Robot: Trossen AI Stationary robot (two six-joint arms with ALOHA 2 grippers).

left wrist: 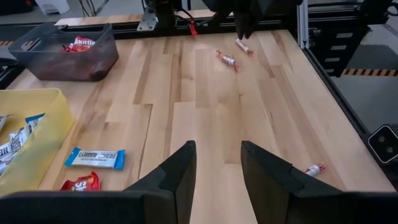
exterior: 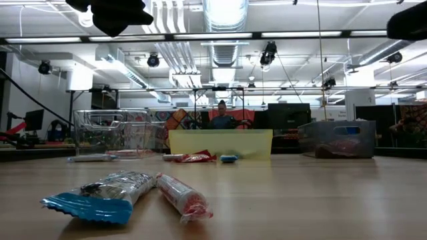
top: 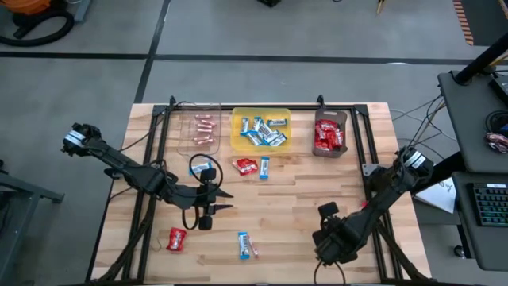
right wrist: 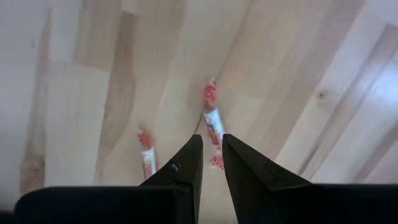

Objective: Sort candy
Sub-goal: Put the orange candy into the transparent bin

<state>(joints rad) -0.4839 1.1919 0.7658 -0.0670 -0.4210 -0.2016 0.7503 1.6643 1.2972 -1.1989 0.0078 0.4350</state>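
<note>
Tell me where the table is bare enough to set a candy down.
Bare: the wood between the left gripper and right gripper, and below the dark tray. Crowded: the strip before the yellow tray, and near the right gripper's pink sticks.

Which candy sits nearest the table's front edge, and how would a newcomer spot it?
Start at the yellow tray at the table's back and go straight toward the front edge. Past the red packet and small blue bar near the tray lies a blue-and-white bar with a pink stick right beside it. The red candy off to its left differs by colour.
</note>
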